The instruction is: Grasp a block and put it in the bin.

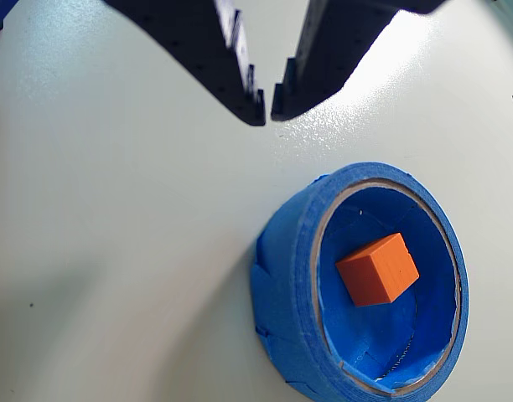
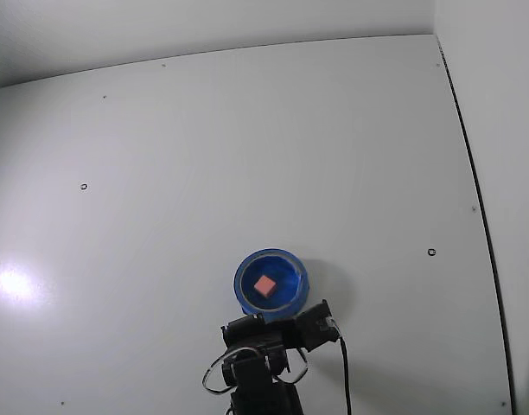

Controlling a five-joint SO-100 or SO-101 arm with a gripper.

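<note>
Block (image 1: 377, 269) sits inside the bin (image 1: 283, 276), resting on its floor. Fingers (image 1: 250, 105) nearly closed, holding nothing, tips just apart, beside the rim. Risk: a low retreat clips the rim and drags the bin across the bench (image 1: 114, 251).

- The wrist view looks down past the gripper (image 1: 267, 109) tips, close over the blue bin (image 1: 282, 276).
- The fixed view looks down from high above the white table (image 2: 247, 156); both views share the bin (image 2: 244, 294).

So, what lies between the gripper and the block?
In the wrist view, bare white table, then the bin's blue rim, separates the gripper from the block.
</note>
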